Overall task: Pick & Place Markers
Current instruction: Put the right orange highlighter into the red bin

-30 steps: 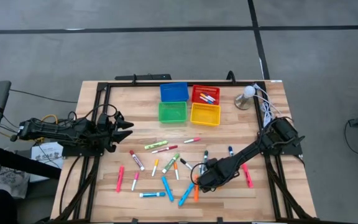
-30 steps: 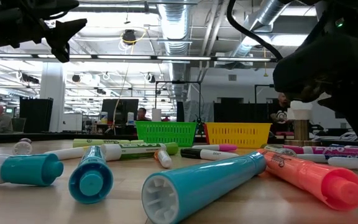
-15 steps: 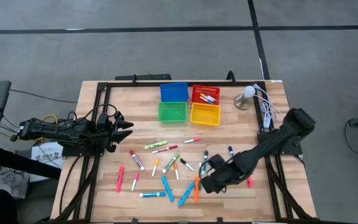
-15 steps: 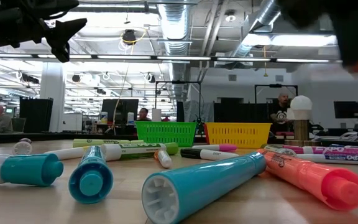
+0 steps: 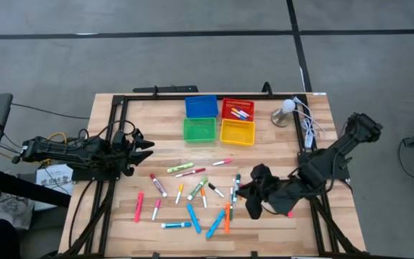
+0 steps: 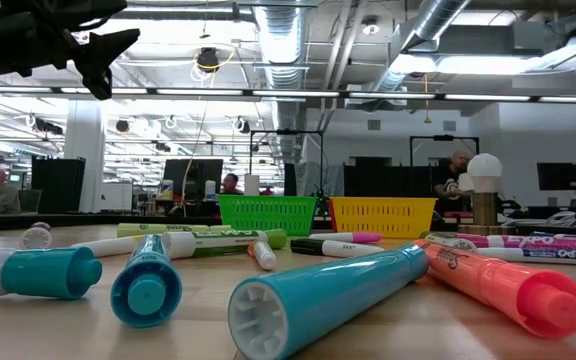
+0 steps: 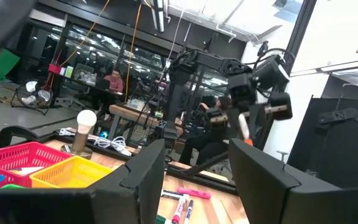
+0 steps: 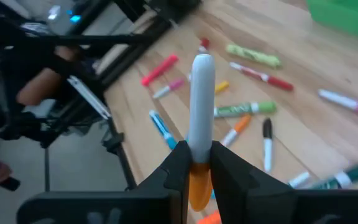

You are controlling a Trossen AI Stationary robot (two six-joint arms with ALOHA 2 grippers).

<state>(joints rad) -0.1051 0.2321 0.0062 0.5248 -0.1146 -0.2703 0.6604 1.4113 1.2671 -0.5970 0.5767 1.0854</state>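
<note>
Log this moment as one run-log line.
phase: lift | right gripper: shut on white marker, orange cap, above scattered markers | left gripper: open, empty, waiting at table's left edge

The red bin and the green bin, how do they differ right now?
The red bin has several markers lying in it, while the green bin looks empty. The red bin sits in the row farther from the arms, the green bin nearer. Both are small square plastic baskets set diagonally from one another.

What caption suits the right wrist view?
Right claw shut on a white, orange-capped marker, raised above scattered markers.
</note>
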